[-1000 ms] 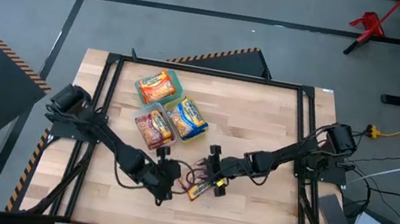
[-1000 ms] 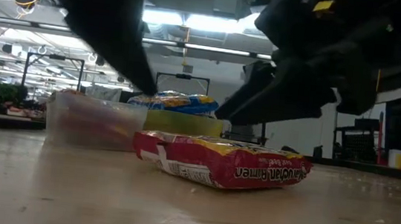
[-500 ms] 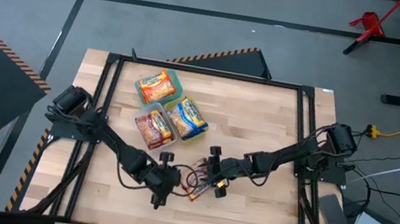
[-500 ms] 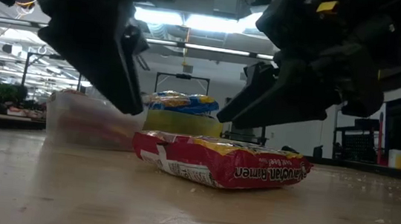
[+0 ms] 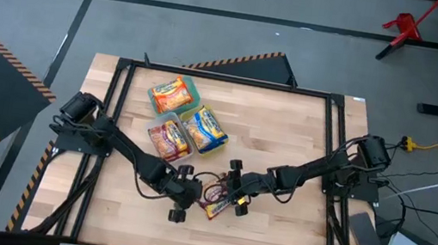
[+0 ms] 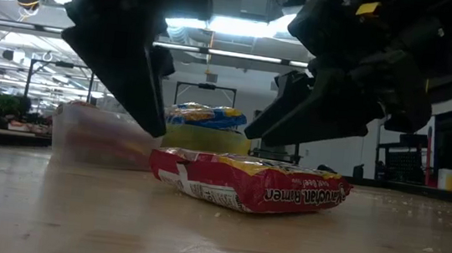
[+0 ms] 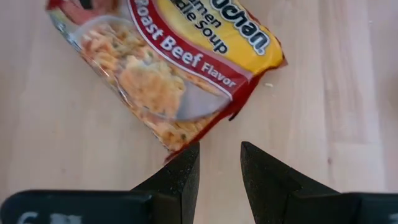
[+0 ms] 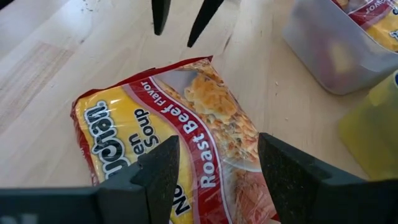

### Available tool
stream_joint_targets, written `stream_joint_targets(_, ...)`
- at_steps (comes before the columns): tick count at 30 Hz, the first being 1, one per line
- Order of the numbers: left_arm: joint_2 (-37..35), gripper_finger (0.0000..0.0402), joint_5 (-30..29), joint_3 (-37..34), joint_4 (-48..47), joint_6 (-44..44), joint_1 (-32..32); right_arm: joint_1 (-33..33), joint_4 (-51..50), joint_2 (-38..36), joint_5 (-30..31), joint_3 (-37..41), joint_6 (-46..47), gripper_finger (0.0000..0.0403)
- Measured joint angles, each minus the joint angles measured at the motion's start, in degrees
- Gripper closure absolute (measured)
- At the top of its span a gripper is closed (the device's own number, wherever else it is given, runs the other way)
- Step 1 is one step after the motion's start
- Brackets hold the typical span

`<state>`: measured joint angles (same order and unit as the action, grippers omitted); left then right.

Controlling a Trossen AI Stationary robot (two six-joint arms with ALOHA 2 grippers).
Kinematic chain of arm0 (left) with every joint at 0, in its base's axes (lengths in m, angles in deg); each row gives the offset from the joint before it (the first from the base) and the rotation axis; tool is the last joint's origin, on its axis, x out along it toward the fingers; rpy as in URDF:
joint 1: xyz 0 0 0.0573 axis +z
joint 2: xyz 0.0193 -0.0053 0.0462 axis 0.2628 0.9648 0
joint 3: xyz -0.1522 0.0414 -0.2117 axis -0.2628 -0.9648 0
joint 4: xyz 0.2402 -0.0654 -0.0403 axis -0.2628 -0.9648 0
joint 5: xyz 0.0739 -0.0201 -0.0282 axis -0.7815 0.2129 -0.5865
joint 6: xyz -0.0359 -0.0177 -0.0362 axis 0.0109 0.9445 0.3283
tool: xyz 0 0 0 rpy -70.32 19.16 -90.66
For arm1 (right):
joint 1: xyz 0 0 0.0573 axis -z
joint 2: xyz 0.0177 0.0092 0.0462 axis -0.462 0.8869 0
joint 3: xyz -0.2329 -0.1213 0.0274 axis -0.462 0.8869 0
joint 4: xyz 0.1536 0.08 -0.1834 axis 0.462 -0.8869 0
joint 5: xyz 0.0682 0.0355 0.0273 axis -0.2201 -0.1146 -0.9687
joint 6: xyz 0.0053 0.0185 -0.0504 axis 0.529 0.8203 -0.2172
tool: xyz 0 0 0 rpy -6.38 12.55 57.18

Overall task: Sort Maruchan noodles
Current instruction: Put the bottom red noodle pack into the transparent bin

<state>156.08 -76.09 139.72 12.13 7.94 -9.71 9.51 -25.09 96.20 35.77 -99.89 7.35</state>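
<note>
Trouble looked most likely at the red-brown crinkly plastic Roast Beef ramen packet [image 5: 218, 201], which lay flat on the wooden table [image 5: 304, 135] near its front middle, between the two arms. Both arms converged on this one packet, so my judgement was that they could collide with each other or tug the wrapper from opposite ends. The packet was flat and slick; a pinch at its thin sealed edge could slip off or merely push it across the boards.

The left gripper [image 7: 219, 163] hovered just off the packet's corner. Its jaws stood narrow, a slim gap between the dark fingers [image 7: 180, 174], holding nothing and apparently not touching the wrapper. So small a gap would need to meet the edge squarely, or the fingers would ride over it.

The right gripper [image 8: 217, 165] hung over the packet from the other side, its jaws wide and empty, the packet showing between them. Whether it touched the wrapper could not be told.

Farther back on the left sat three containers already loaded: a green plastic bin [image 5: 193, 94] with an orange packet [image 5: 170, 94], a clear plastic bin [image 8: 323, 50] with another red-brown packet [image 5: 167, 141], and a yellow plastic bin [image 6: 199, 137] with a blue-and-yellow packet [image 5: 204, 129]. The clear bin seemed the right destination; carrying the packet past the crowded neighbours risked knocking one.
</note>
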Motion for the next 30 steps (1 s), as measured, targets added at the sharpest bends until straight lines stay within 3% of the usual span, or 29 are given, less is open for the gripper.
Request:
stream_joint_targets(13, 0.0, 0.0288, 12.8, 0.0, 3.7, 6.1, 2.4, 0.0, 0.1, 0.0, -0.2, 0.0, 2.0, 0.0196)
stream_joint_targets(19, 0.0, 0.0280, -0.7, 0.0, 9.2, 5.8, 2.3, 0.0, 0.1, 0.0, 0.3, 0.0, 3.3, 0.0196)
stream_joint_targets(30, 0.0, 0.0280, -8.1, 0.1, 8.9, 7.3, 2.5, 0.0, -0.9, 0.0, 2.1, 0.0, 4.3, 0.0196)
